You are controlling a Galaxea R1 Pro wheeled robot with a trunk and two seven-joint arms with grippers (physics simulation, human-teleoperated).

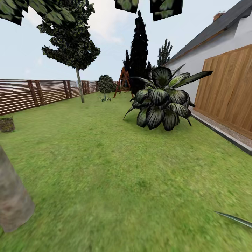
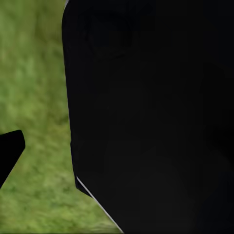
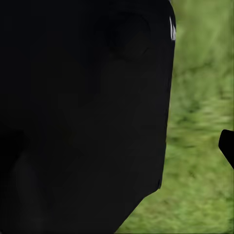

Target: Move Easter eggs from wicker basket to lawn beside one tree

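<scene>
Head view: the lawn point(image 1: 115, 175), short green grass, spreads across most of the scene w/ pale sky above. At right, a white house wall w/ grey roof and a big wooden panel door point(image 1: 229, 92), edged by a grey paved strip point(image 1: 227, 131) along the grass. At left, a brown slatted fence point(image 1: 42, 92) runs back toward the far end of the garden. Near centre-right sits a large dark spiky-leaved plant point(image 1: 161, 101) on the grass, just beside the paved strip. Behind it stands a tall dark pointed cypress point(image 1: 139, 49), and a reddish wooden frame point(image 1: 123, 82) stands near its base. Left of centre, near the fence, is the tree point(image 1: 75, 38) w/ slim pale trunk and dark leaves up top. A small round bush point(image 1: 105, 85) stands between that tree and the wooden frame. At bottom-left, very close to the camera, a thick pale mottled trunk point(image 1: 12, 196) leans into view; dark leaves hang at the top edge. A small mossy stump-like block point(image 1: 7, 124) sits at the far left by the fence. Both wrist views: a large black robot part blocks most of each pic, w/ blurred grass beside it and a dark tip at the edge; can't tell if either arm's fingers are open or closed.
</scene>
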